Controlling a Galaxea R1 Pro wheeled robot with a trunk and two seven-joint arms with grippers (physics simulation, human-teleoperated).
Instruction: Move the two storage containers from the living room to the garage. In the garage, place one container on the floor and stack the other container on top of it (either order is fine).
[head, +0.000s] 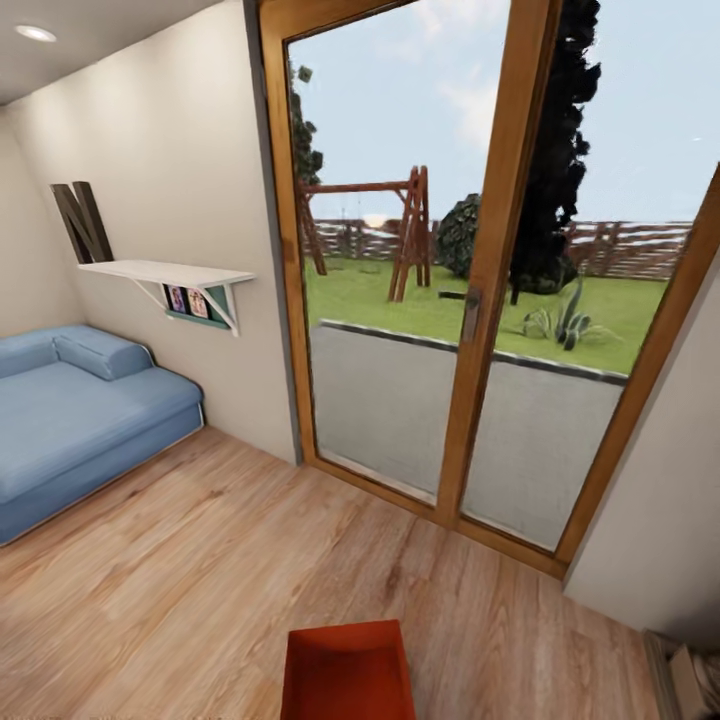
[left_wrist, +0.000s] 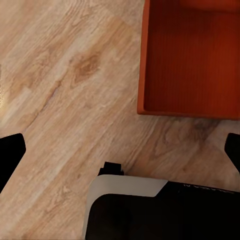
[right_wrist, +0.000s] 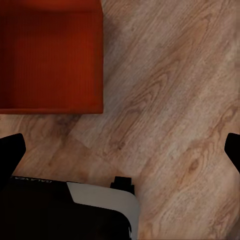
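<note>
Left gripper (left_wrist: 120, 150): fingers are standing wide apart, holding nothing, hanging over the wood-plank floor (left_wrist: 65, 75).
Right gripper (right_wrist: 120, 150): likewise spread and empty.
Storage container (head: 347, 672): sitting on the planks just ahead of the robot's base (left_wrist: 150, 210), between the two arms, likely awaiting pickup.
Wrist views: showing its ribbed inside (right_wrist: 50, 55).
Head view: showing the blue sofa (head: 80, 420), glass door (head: 470, 300).
</note>
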